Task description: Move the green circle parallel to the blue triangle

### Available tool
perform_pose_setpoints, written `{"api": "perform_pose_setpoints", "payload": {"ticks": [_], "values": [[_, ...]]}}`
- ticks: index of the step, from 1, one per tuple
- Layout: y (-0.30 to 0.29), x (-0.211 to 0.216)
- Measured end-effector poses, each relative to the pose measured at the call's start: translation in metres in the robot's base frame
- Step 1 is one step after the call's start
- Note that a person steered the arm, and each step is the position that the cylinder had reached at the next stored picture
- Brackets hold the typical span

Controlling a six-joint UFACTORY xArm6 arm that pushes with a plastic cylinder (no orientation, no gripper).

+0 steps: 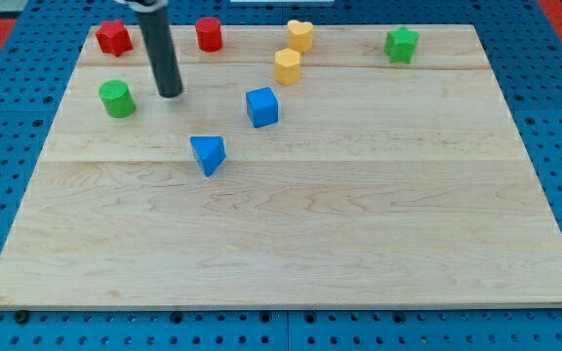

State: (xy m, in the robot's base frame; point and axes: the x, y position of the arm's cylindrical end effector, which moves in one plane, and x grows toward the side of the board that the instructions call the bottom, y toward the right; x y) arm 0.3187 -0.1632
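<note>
The green circle (117,98) is a short green cylinder near the board's left edge, in the upper left of the view. The blue triangle (208,154) lies lower and to the right of it. My tip (170,94) is the lower end of a dark rod coming down from the view's top. It stands just right of the green circle with a small gap between them, and above the blue triangle.
A blue cube (261,106) sits right of the tip. Two red blocks (114,38) (209,34) and two yellow blocks (300,36) (288,66) lie along the top. A green block (401,45) is at the upper right. The wooden board (359,234) rests on a blue pegboard.
</note>
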Motion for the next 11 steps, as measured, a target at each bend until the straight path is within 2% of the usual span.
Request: {"api": "perform_pose_setpoints", "payload": {"ticks": [1,2,3,4,5,7,8,9,10,11], "values": [[-0.031,-0.005],[-0.067,0.024],[-0.065,0.034],[-0.083,0.016],[-0.108,0.023],[-0.095,0.08],[-0.066,0.101],[-0.094,0.1],[-0.098,0.077],[-0.037,0.062]]}}
